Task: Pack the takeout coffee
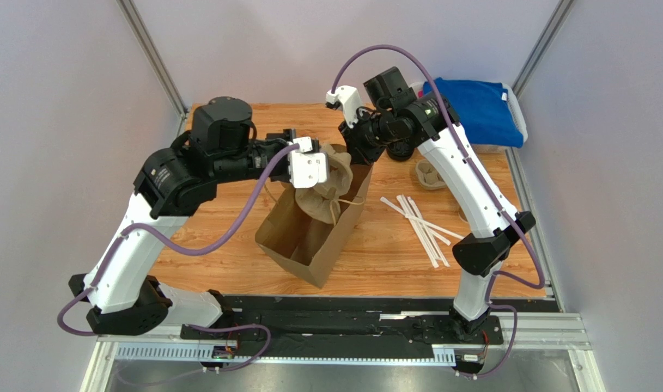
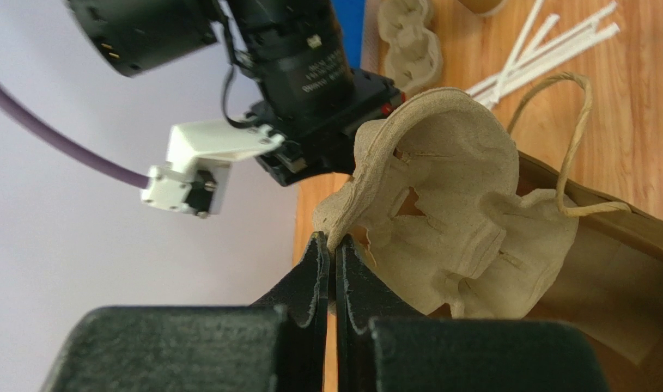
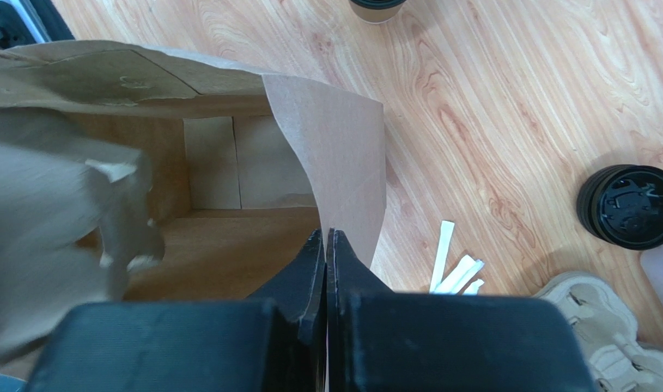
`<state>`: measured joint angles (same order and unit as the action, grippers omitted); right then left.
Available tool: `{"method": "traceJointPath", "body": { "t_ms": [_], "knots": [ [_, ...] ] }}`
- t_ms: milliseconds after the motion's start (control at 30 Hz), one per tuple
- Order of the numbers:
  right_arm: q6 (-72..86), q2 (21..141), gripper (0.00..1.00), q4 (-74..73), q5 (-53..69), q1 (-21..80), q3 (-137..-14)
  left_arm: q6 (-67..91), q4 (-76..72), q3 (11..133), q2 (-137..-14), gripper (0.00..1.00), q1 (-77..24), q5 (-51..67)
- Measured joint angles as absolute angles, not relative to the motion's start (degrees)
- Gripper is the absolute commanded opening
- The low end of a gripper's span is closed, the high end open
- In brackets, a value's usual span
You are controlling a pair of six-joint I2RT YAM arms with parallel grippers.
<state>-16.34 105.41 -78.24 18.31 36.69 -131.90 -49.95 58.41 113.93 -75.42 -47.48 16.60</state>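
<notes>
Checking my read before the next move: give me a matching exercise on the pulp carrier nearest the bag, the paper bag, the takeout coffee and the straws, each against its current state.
Things:
1. pulp carrier
2. paper bag
3. takeout coffee
4. straws

States:
A. lying in a loose white bunch on the table
B. edge pinched by the right gripper
C. standing lidded on the table, ungripped
D. rim pinched by the left gripper, over the bag's mouth

Pairs: 1-D, 2-B, 3-C, 4-A
</notes>
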Motion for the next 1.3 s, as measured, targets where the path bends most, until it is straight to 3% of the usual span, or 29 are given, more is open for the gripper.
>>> {"method": "traceJointPath", "body": {
  "t_ms": [733,1300],
  "knots": [
    [-17.87,96.88,0.00,-71.09,24.99,36.69,-119.02,-45.82,66.35,100.97,-79.77,0.00,-47.62,18.02],
    [-17.63,95.33,0.00,-68.25,27.40,36.69,-114.02,-34.44,60.23,89.45,-80.97,0.00,-47.66,14.85]
  ]
}}
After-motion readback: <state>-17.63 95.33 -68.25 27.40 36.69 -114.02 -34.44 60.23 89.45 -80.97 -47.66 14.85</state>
